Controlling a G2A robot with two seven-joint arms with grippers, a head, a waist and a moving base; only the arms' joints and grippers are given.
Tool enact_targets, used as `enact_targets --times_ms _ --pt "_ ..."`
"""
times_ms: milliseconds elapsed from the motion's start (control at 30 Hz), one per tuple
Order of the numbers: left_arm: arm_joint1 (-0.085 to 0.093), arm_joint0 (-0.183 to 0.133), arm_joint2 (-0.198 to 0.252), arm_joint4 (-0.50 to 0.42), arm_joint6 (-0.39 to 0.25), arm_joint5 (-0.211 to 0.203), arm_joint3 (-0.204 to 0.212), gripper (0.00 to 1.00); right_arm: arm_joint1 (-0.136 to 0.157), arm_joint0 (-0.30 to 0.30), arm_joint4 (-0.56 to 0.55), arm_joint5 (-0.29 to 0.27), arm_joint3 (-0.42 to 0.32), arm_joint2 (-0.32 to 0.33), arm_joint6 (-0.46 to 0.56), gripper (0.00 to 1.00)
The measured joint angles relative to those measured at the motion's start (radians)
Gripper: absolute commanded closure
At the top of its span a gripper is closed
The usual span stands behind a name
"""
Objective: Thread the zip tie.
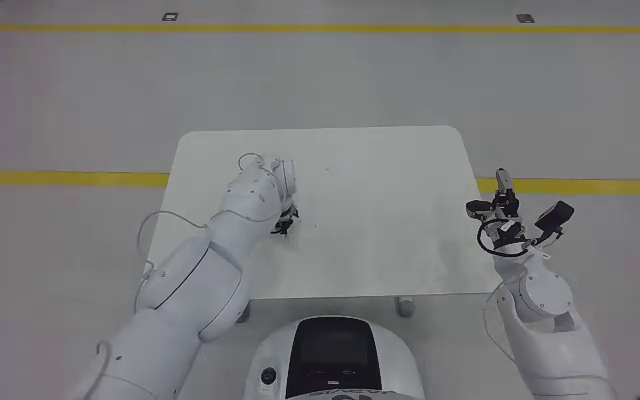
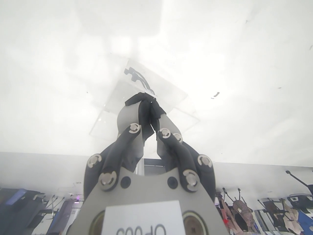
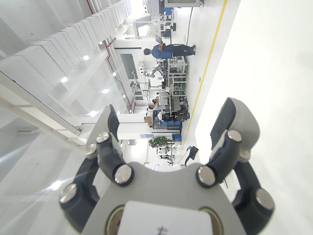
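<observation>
A black zip tie (image 2: 138,78) lies curved on a clear plastic sheet (image 2: 171,99) on the white table (image 1: 400,200). My left gripper (image 2: 149,103) is down at the table's left-centre, shown from above as the left gripper (image 1: 285,222). Its fingertips are pressed together at the end of the zip tie, at the sheet's edge. My right gripper (image 3: 171,116) is held off the table's right edge, and from above the right gripper (image 1: 495,200) is level with the table's middle. It is open with nothing between its fingers (image 3: 113,121).
A small black scrap (image 2: 215,95) lies on the table beside the clear sheet. The table's right edge (image 1: 472,200) is next to my right arm. A yellow floor line (image 1: 80,179) runs past both sides of the table.
</observation>
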Motion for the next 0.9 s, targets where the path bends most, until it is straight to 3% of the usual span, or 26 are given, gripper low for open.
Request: enact_targets --times_ms 267,633,900 --pt "-0.002 0.007 0.01 -0.017 -0.019 0.0 -0.022 1.0 0.0 0.0 0.0 0.0 0.0 0.0 0.0 0.0" --pt "-0.002 0.007 0.011 -0.017 -0.017 0.0 -0.023 1.0 0.0 0.0 0.0 0.0 0.0 0.0 0.0 0.0" --pt "0.0 0.015 0.028 -0.001 0.058 0.0 -0.01 1.0 0.0 0.0 0.0 0.0 0.0 0.0 0.0 0.0"
